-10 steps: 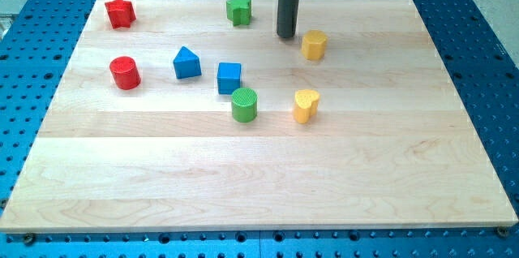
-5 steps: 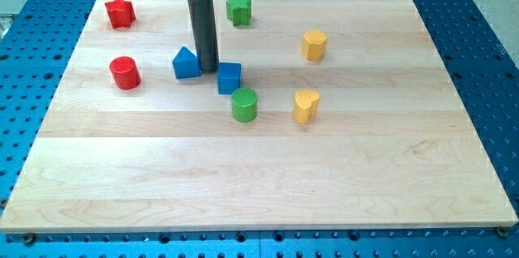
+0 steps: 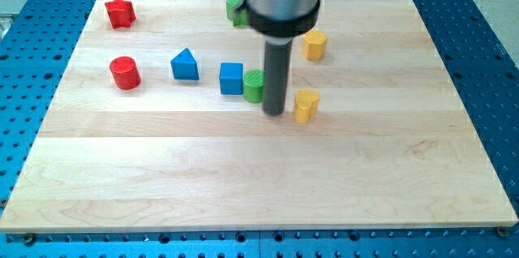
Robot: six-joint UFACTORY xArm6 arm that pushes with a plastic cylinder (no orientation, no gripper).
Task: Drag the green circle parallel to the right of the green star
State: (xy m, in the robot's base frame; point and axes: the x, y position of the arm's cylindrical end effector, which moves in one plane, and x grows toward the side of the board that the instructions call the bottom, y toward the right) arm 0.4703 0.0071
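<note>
A pale wooden board (image 3: 243,177) with visible plank seams lies flat under even light. Around it runs a blue metal table (image 3: 486,63) dotted with holes.

My tip (image 3: 274,113) rests on the tabletop (image 3: 243,177), touching the green circle (image 3: 253,85) at the circle's right and lower side, with the yellow heart (image 3: 305,105) just beside it to the view's right. The blue cube (image 3: 231,78) touches the circle's left, then the blue triangle-topped block (image 3: 185,65) and red cylinder (image 3: 125,73) farther left. Toward the view's top lie the red star (image 3: 119,12), the green star (image 3: 236,10), partly hidden behind the rod, and a yellow block (image 3: 315,45) right of it.
</note>
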